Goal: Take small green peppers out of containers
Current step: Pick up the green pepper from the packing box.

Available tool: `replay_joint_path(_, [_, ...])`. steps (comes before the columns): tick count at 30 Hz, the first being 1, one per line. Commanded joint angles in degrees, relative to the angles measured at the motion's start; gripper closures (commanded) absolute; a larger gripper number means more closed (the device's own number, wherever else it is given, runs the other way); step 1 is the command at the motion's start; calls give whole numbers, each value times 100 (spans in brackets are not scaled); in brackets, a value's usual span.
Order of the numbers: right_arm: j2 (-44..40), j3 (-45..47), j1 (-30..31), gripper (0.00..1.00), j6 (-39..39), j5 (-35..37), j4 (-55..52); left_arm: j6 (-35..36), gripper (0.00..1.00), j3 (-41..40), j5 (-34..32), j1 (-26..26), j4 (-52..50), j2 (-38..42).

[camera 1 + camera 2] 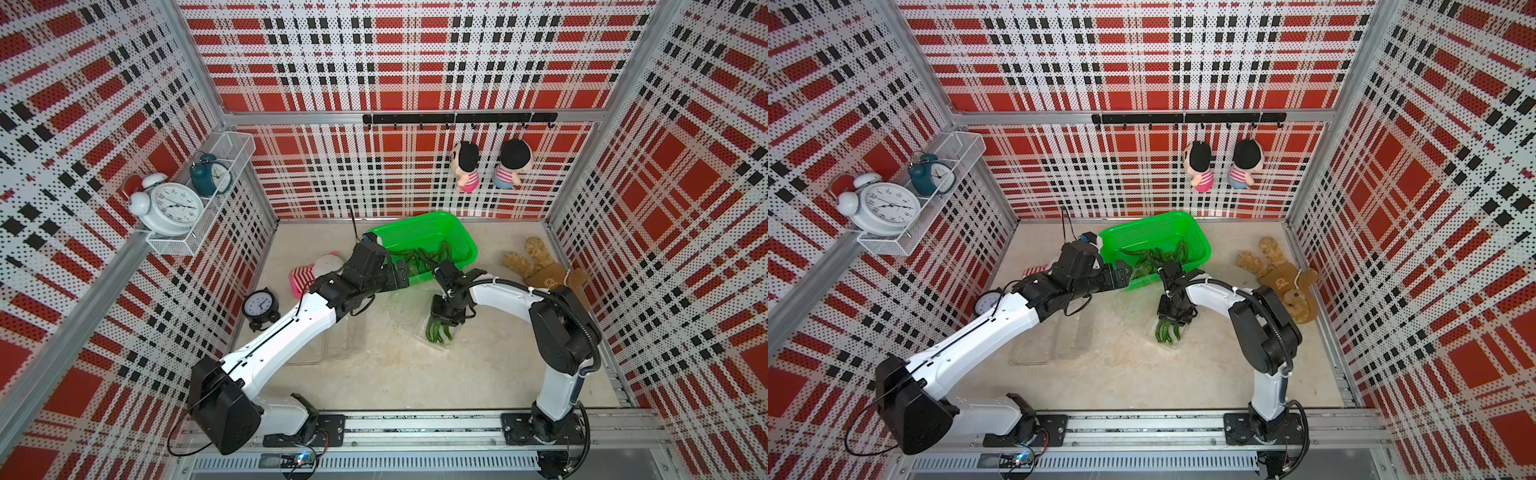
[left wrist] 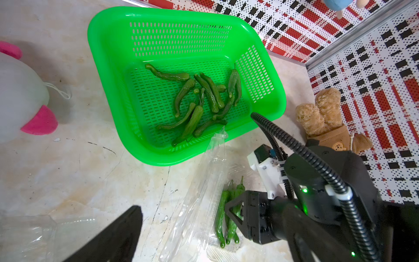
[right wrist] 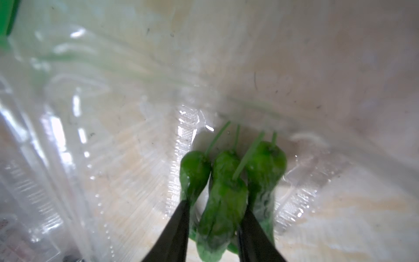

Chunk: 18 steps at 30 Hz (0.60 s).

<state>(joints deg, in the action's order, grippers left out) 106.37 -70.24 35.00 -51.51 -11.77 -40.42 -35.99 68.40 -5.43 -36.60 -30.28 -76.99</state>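
Four glossy, wrinkled small green peppers [image 3: 222,204] lie in a clear plastic clamshell [image 2: 192,215], right fingers [image 3: 179,226] narrow astride one, grip unclear. About eleven fill the green mesh basket [image 2: 108,68]; left fingers [image 2: 118,236] wide.

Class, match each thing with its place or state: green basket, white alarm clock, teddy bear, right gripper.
Things: 1 green basket; 2 white alarm clock; 3 teddy bear; 4 right gripper.
Places: a in the wall shelf; b fingers flanking a pepper in the clear container; c lying on the tabletop by a side wall; d holds loose peppers.
Pairs: 1-d; 2-a; 3-c; 4-b.
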Motion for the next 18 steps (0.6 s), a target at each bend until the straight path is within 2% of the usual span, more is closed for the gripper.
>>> replay_joint_path(1, [-132, 63, -37, 56, 57, -70, 77, 4, 1, 94, -64, -50, 93, -69])
replay_joint_path(10, [-249, 137, -37, 62, 168, -203, 202, -14, 1, 139, -67, -76, 93, -122])
replay_joint_path(18, [-608, 431, -39, 63, 106, -185, 227, -31, 1, 258, -168, -137, 99, -202])
